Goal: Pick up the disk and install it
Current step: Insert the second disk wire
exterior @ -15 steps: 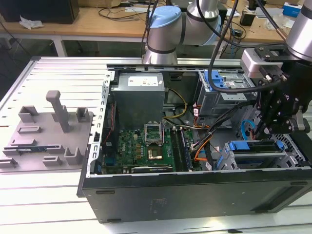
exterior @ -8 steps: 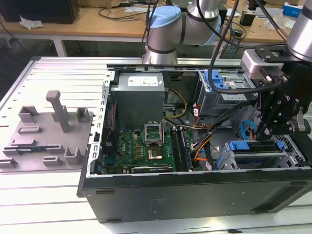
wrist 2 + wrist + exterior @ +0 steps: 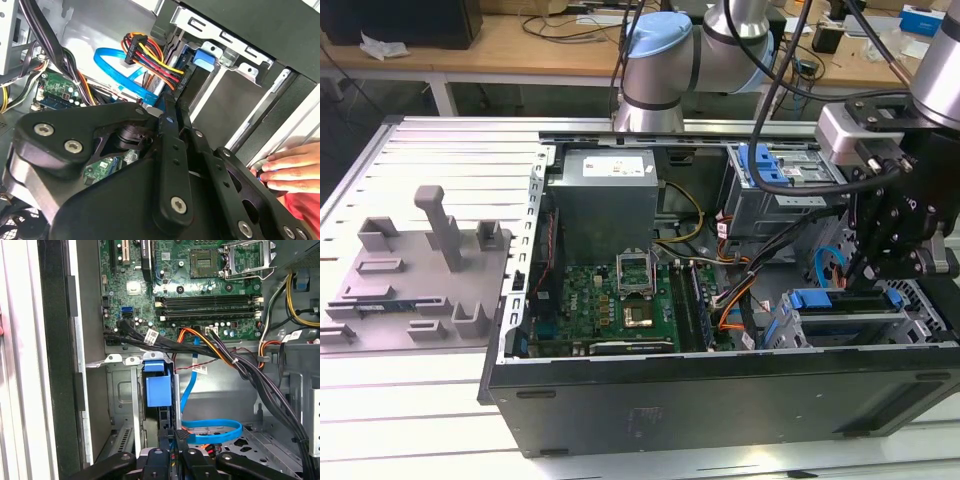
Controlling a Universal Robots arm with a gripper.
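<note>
The disk stands on edge in the drive bay at the case's front corner, its bright blue carrier bracket facing outward. In the exterior view its blue bracket sits low on the exterior view's right, directly under my black gripper. In both wrist views my gripper reaches down onto the disk's near edge, fingers close together and shut on it. The silver drive body is mostly hidden inside the bay.
Orange, yellow and black power leads and a blue data cable lie beside the bay. A person's hand is beyond the case, over the white table. The motherboard, power supply, upper drive cage and grey fixture surround it.
</note>
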